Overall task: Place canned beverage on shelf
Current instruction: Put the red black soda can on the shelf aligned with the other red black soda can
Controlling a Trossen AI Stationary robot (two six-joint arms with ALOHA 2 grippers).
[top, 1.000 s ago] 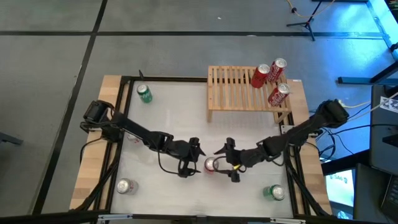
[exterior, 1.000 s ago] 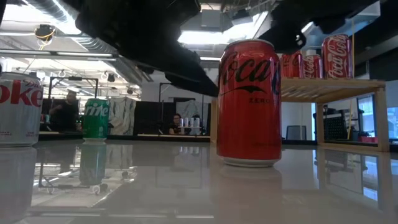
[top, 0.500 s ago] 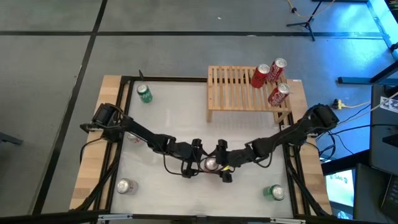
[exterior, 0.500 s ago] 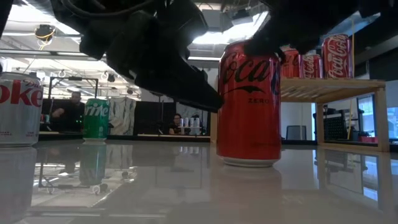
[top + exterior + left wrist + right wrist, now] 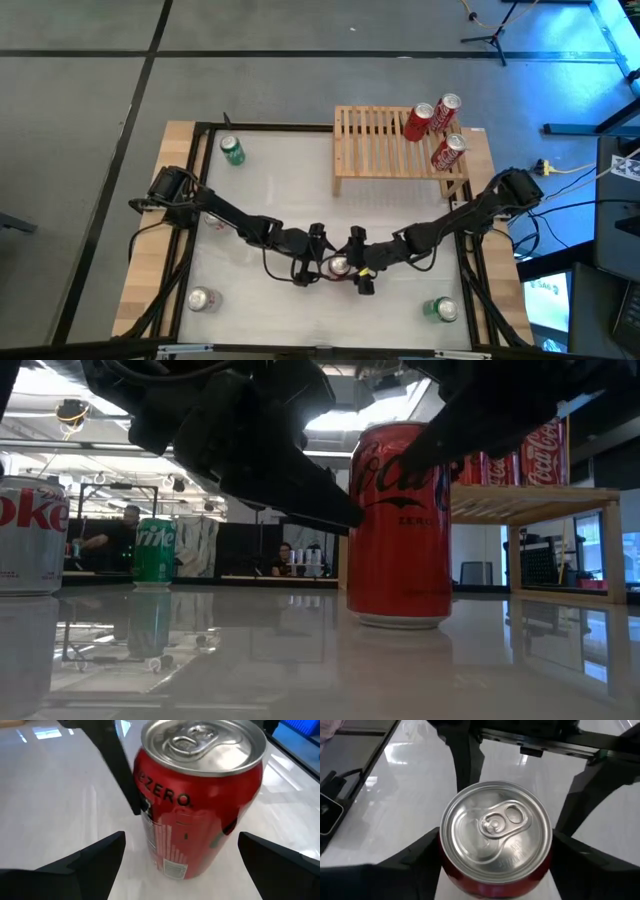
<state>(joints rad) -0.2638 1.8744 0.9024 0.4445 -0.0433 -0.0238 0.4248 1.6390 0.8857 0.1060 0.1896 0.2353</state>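
A red Coca-Cola Zero can (image 5: 338, 265) stands upright on the white table, near the middle of its near half. My right gripper (image 5: 495, 856) has come at it from the table's right and is shut on it. My left gripper (image 5: 180, 857) faces the can (image 5: 200, 795) from the table's left. It is open, with one finger on either side of the can and clear of it. The wooden slatted shelf (image 5: 380, 145) stands at the far right. Three red cans (image 5: 432, 125) rest on its right end. My right gripper pinches the can's two opposite side walls (image 5: 442, 857) between its two fingers, just below the rim. The fingers (image 5: 415, 857) slant down from the table's right. The can (image 5: 400, 530) stays upright, its base on the table.
A green can (image 5: 232, 150) stands at the far left. A silver can (image 5: 203, 299) is at the near left and another green can (image 5: 441, 309) at the near right. The table's middle lies bare between my grippers and the shelf. People sit in the room beyond.
Both grippers have sunk and closed in on the red can, the left from the table's left and the right from its right, until their fingers flank it. The can stands where it stood.
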